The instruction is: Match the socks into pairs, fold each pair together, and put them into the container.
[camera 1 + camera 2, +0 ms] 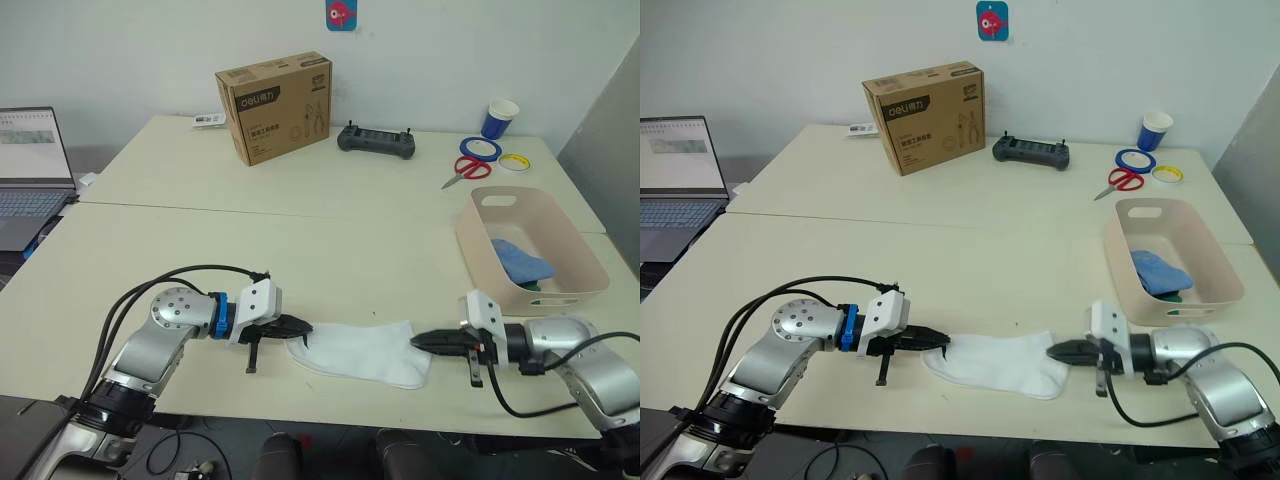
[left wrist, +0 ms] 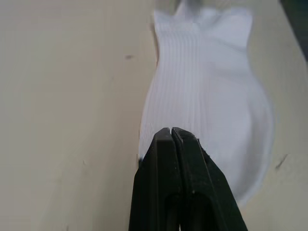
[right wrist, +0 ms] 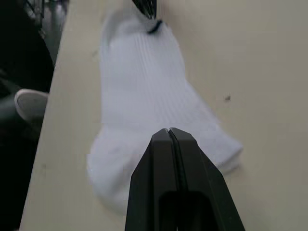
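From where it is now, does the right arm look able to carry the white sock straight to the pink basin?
Probably yes: the right gripper pinches the white sock, and bare table separates it from the basin.

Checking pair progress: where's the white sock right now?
White sock lies flat at the table's near edge, between the left gripper and right gripper, each shut on one end.

It looks like an office or lab workroom: a pale surface (image 1: 300, 240) carries an open laptop (image 1: 30, 175) at its left edge, with a cardboard box (image 1: 275, 105), handheld controller (image 1: 376, 141), scissors (image 1: 466, 169) and tape rolls (image 1: 500, 156) along the far edge.
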